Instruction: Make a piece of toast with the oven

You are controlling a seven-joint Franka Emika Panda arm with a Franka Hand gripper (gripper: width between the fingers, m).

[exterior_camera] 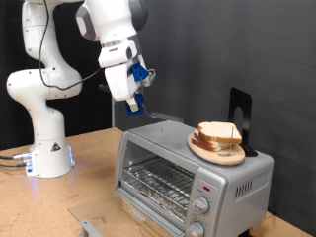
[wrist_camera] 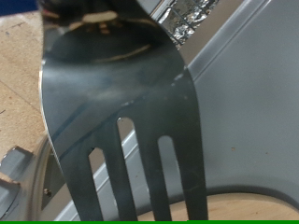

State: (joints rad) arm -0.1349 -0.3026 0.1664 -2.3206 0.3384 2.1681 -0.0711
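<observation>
A stack of bread slices lies on a round wooden plate (exterior_camera: 213, 150) on top of the oven (exterior_camera: 188, 170), a small silver-grey toaster oven whose glass door looks closed, with the wire rack (exterior_camera: 158, 181) showing behind it. My gripper (exterior_camera: 136, 101) hangs above the oven's end at the exterior view's left. It is shut on the handle of a slotted metal spatula (wrist_camera: 121, 103), whose blade (exterior_camera: 166, 118) reaches toward the plate just over the oven top. In the wrist view the spatula fills most of the picture, with the plate's rim (wrist_camera: 245, 207) beyond its tip.
Round knobs (exterior_camera: 202, 205) and a red light (exterior_camera: 205, 186) sit on the oven's front panel. A black upright bracket (exterior_camera: 240, 109) stands behind the plate. The arm's white base (exterior_camera: 47, 148) is on the wooden table (exterior_camera: 89, 193) at the exterior view's left.
</observation>
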